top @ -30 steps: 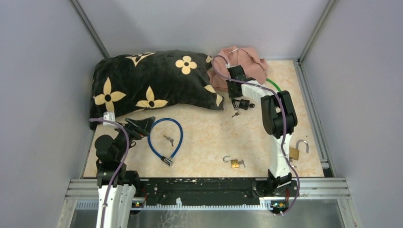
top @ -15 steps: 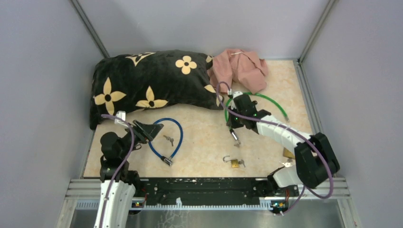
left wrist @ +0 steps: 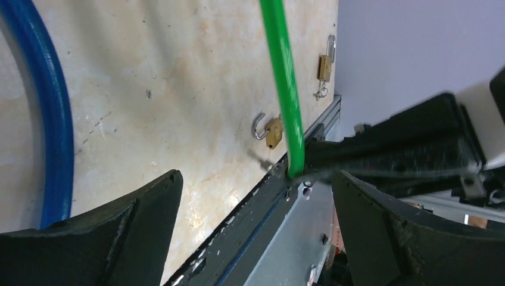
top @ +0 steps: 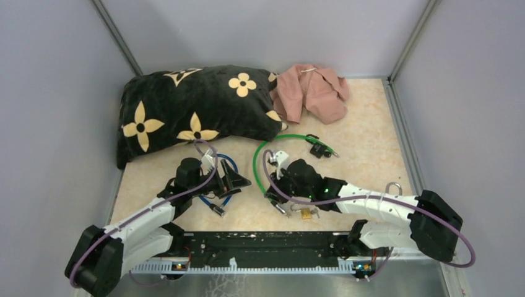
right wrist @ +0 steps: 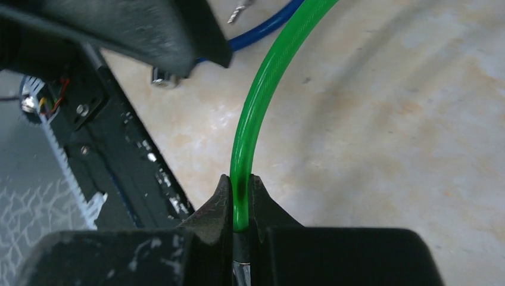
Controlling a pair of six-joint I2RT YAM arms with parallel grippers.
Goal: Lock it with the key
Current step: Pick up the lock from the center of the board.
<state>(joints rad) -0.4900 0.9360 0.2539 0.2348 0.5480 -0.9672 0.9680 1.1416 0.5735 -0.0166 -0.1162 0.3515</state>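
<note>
My right gripper [top: 273, 197] [right wrist: 239, 182] is shut on one end of a green cable lock [top: 257, 162] [right wrist: 262, 89], low over the table near its front edge. The cable arcs back to its black lock body [top: 318, 148]. My left gripper [top: 238, 182] [left wrist: 256, 179] stands open with nothing between its fingers, over a blue cable lock [top: 216, 162] [left wrist: 55, 119]. It points at the right gripper, a short way apart. A small silver key tip [right wrist: 240, 11] shows beside the blue cable. A small brass padlock [top: 304, 213] [left wrist: 273, 132] lies open under the right arm.
A black pillow with yellow flowers [top: 192, 105] fills the back left and a pink cloth [top: 312, 90] lies beside it. Another brass padlock [top: 392, 185] [left wrist: 324, 65] lies at the right, partly behind the right arm. The black front rail [top: 260, 241] borders the table.
The right arm swung from the pink cloth at the back to the front centre, dragging the green cable with it. The left arm reached right, over the blue cable loop.
</note>
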